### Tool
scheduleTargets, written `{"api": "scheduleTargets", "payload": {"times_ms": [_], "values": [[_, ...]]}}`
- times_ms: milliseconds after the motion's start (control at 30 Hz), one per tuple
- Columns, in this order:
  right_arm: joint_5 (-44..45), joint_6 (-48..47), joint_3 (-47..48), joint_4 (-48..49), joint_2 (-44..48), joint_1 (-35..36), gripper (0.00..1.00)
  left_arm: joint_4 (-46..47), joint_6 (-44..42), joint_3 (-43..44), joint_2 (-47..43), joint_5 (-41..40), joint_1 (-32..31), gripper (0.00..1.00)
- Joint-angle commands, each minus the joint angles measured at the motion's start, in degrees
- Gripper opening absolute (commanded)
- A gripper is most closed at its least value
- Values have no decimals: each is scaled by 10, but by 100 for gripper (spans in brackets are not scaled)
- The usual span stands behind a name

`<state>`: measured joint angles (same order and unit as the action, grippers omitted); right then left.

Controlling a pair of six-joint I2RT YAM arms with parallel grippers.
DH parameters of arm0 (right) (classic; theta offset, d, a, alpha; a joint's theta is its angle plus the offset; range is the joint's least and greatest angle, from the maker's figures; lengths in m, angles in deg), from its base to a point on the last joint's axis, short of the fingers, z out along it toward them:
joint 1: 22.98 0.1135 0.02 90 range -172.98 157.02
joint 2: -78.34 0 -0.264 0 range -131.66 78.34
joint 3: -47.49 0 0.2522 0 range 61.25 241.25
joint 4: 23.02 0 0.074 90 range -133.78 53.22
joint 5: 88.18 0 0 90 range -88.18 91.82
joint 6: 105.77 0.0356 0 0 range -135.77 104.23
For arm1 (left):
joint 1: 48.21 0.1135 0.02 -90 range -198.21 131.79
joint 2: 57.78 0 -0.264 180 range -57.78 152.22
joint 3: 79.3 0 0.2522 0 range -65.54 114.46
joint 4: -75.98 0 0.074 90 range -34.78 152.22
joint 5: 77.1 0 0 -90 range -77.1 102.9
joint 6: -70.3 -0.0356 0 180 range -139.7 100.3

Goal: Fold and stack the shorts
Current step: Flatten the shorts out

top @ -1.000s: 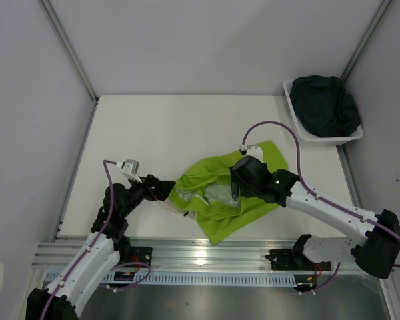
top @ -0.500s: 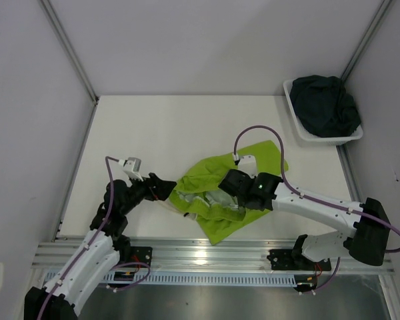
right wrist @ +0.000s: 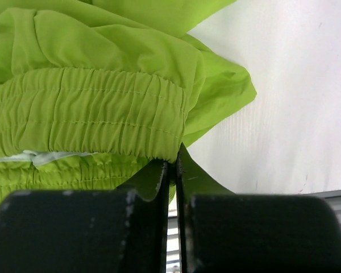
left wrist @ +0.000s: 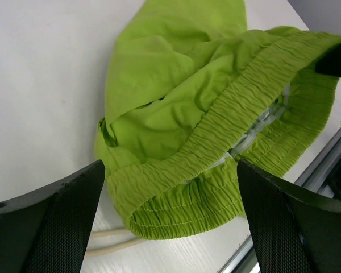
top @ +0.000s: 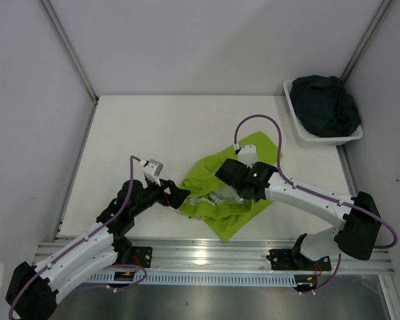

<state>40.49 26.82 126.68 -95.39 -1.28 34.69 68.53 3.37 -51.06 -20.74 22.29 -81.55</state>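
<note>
The lime green shorts (top: pixel 210 168) lie crumpled at the table's front middle, waistband gaping toward the left. My right gripper (top: pixel 232 192) is shut on the waistband's edge; in the right wrist view the gathered elastic (right wrist: pixel 102 108) sits just above the pinched fingertips of that gripper (right wrist: pixel 171 163). My left gripper (top: pixel 181 198) stands open at the waistband's left end, and in the left wrist view this gripper (left wrist: pixel 170 168) has its fingers either side of the shorts (left wrist: pixel 176 114), not touching them. The dark navy shorts (top: pixel 328 105) are bunched in the basket.
The white basket (top: pixel 323 141) stands at the back right corner of the table. A white drawstring (left wrist: pixel 116 241) trails from the waistband onto the table. The metal rail (top: pixel 207 252) runs along the near edge, close to the green shorts' hem.
My right gripper has closed on the green waistband. The left arm has reached right, up to the waistband's end, still open.
</note>
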Motion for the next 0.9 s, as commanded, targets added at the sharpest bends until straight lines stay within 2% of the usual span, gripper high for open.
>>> {"api": "scheduleTargets", "payload": {"times_ms": [0, 267, 467, 733, 867], "values": [[32, -24, 34, 8, -12, -15, 0, 23, -43, 28, 6, -53, -40, 99], [18, -67, 69, 29, -38, -41, 0, -13, -86, 51, 25, -129, -103, 99], [-1, -116, 93, 53, -43, -87, 0, -28, -90, 65, 58, -183, -129, 99], [-26, -151, 124, 74, -54, -113, 0, -48, -104, 118, 182, -190, -148, 99], [-37, -161, 136, 77, -62, -122, 0, -53, -116, 139, 209, -198, -176, 99]]}}
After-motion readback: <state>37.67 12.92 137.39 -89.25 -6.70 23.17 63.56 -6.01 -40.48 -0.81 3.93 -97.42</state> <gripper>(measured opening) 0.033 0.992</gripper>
